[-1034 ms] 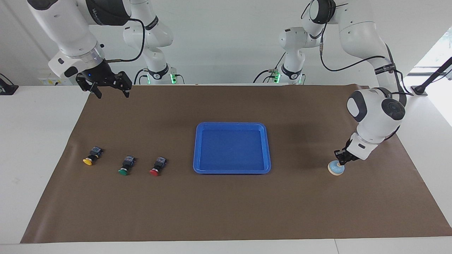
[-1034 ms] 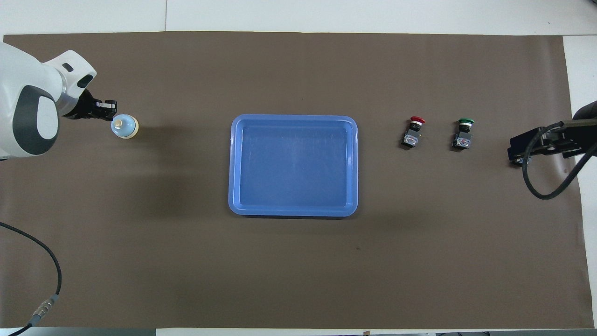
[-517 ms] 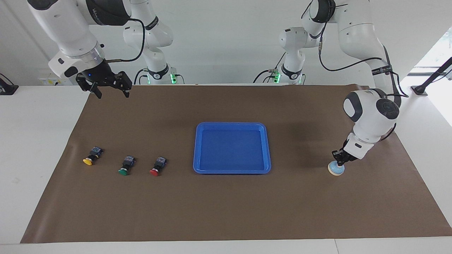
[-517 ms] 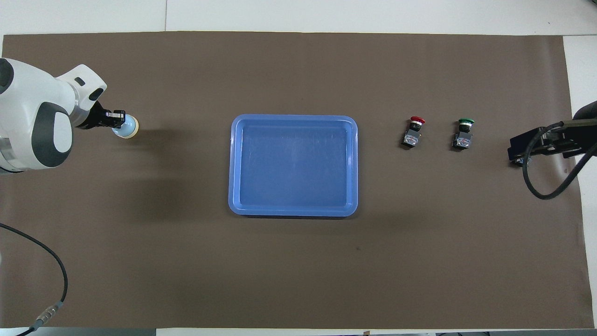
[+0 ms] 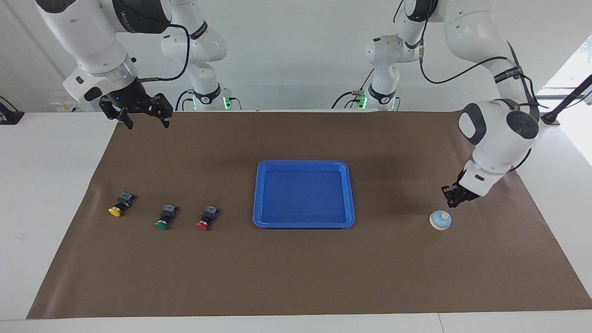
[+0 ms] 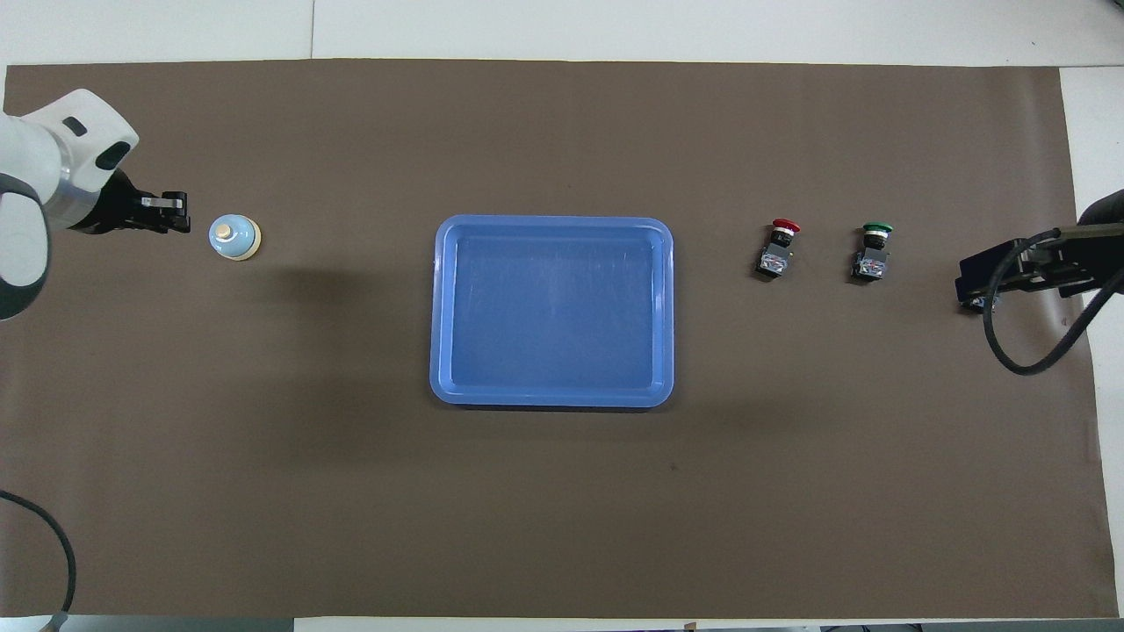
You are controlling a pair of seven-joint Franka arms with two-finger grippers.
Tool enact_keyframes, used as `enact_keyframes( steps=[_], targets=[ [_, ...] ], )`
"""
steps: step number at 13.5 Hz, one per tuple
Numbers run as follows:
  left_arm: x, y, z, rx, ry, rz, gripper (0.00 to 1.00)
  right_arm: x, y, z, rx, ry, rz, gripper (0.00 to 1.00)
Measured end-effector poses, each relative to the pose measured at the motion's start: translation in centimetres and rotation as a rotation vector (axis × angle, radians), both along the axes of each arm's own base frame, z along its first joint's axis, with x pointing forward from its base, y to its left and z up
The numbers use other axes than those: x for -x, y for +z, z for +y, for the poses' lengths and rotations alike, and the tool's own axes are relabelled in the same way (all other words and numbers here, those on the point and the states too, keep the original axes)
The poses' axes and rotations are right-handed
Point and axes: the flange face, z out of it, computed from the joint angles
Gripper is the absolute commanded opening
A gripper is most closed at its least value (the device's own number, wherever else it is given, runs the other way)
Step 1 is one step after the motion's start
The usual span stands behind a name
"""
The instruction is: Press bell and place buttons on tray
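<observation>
The light-blue bell (image 5: 440,220) (image 6: 234,237) stands on the brown mat toward the left arm's end of the table. My left gripper (image 5: 451,200) (image 6: 180,213) hangs well above the mat beside the bell and does not touch it. The blue tray (image 5: 304,224) (image 6: 551,399) lies in the middle with nothing in it. The yellow button (image 5: 118,207), green button (image 5: 164,218) (image 6: 873,253) and red button (image 5: 205,219) (image 6: 779,249) lie in a row toward the right arm's end. My right gripper (image 5: 145,121) (image 6: 975,285) waits open, high over the mat's edge. In the overhead view it hides the yellow button.
The brown mat (image 5: 296,277) covers most of the white table. A black cable (image 6: 1023,351) hangs from the right arm over the mat's end. A dark stand (image 5: 562,111) sits on the white table past the left arm.
My left gripper pressed down on the bell half a second ago. It has since lifted off and drawn back toward the left arm's end. The right arm has not moved.
</observation>
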Motion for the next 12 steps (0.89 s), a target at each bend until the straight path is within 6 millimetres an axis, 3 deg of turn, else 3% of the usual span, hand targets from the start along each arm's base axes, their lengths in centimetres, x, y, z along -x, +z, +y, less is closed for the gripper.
enact_keyframes(
  steps=[2,5,8,12],
  targets=[
    [2.6,5.9,-0.4,-0.003,-0.005,-0.026,1.0,0.0,0.0,0.0,0.0,0.0,0.0,1.0],
    [6.1,11.0,-0.7,-0.007,-0.008,-0.018,1.0,0.0,0.0,0.0,0.0,0.0,0.0,1.0],
    [8.7,12.8,-0.8,-0.01,-0.009,0.039,1.0,0.0,0.0,0.0,0.0,0.0,0.0,1.0],
    [9.5,13.2,-1.2,0.013,-0.005,0.072,1.0,0.0,0.0,0.0,0.0,0.0,0.0,1.0]
  ],
)
